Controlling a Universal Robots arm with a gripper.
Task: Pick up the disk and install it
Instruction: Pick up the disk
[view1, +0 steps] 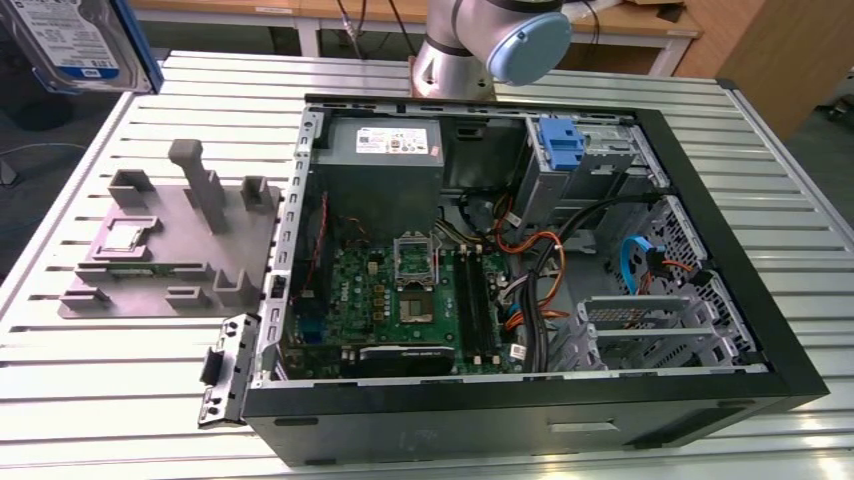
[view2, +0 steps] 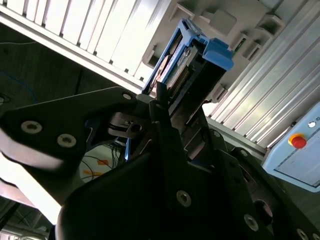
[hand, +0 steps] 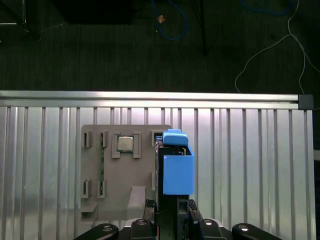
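Note:
The disk (view1: 74, 45), silver with a blue-and-white label and a blue carrier frame, hangs high above the table at the exterior view's upper left. In both wrist views it is seen edge-on, its blue frame (hand: 178, 167) sticking out from the gripper (hand: 172, 212), which is shut on its lower part. The second wrist view shows the disk (view2: 186, 55) clamped between the dark fingers (view2: 159, 102). Below it lies the grey fixture plate (hand: 120, 172), not the computer.
The open computer case (view1: 787, 330) lies on the slatted metal table (view1: 107, 380), with a bare blue bracket (view1: 563, 145) in its drive bay. The grey fixture plate (view1: 160, 255) has upright posts. The arm's base (view1: 461, 55) stands behind the case. A box with a red button (view2: 298, 141) sits nearby.

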